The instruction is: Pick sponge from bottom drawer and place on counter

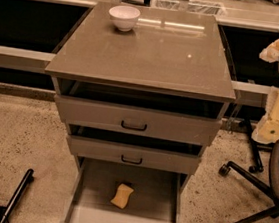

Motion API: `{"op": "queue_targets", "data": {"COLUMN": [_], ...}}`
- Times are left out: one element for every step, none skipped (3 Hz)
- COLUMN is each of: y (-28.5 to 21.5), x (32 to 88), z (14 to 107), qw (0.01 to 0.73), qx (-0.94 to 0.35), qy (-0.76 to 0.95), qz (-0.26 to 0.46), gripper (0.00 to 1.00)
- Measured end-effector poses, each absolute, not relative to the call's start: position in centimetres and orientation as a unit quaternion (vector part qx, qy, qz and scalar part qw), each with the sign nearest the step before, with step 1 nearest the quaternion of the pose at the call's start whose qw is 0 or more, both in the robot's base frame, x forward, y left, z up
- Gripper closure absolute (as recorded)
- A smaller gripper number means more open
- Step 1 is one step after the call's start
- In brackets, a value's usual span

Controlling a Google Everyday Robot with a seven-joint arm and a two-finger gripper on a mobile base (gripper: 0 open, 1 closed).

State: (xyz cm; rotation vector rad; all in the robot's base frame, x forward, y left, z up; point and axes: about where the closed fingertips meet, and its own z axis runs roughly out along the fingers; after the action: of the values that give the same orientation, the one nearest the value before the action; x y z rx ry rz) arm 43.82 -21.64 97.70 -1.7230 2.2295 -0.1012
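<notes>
Pickup is the step in hand, as I judge it. The sponge [122, 196] lies loose on the flat floor of the bottom drawer [157, 198], which stands pulled out. It sits a little left of centre, apart from every wall and set on a slant. A descent from straight above should serve best, closing across the pinched waist of the block, which looks soft enough to squash rather than slip.

Just behind it, the middle drawer [174, 160] and the top drawer [178, 127], the 2 shallower ones, stand slightly out over the back of the tray. The approach ought therefore to come from the front, and the lift should go up and outward before it goes over. Beyond them the worktop [155, 60] has room along its front. The white bowl [124, 17] sits near the far left corner, well apart from a sensible landing spot.

The arm is at the right edge, well apart from the sponge and higher than the worktop. The pale part I take for the hand [271, 126] hangs down, with more of the arm above it. The hand is wide open.
</notes>
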Motion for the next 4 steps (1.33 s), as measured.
{"op": "queue_targets", "data": {"y": [-21.7,-21.7,-19.6,-17.6], "x": [43.9,44.0,43.4,41.4], "z": [97.5,97.1,93.2,84.5], "qw": [0.158,0.153,0.168,0.205], "qx": [-0.604,-0.606,-0.621,-0.636], "qy": [0.781,0.78,0.764,0.737], "qz": [-0.028,-0.008,0.046,0.101], "gripper": [0.0,0.0,0.0,0.0]}}
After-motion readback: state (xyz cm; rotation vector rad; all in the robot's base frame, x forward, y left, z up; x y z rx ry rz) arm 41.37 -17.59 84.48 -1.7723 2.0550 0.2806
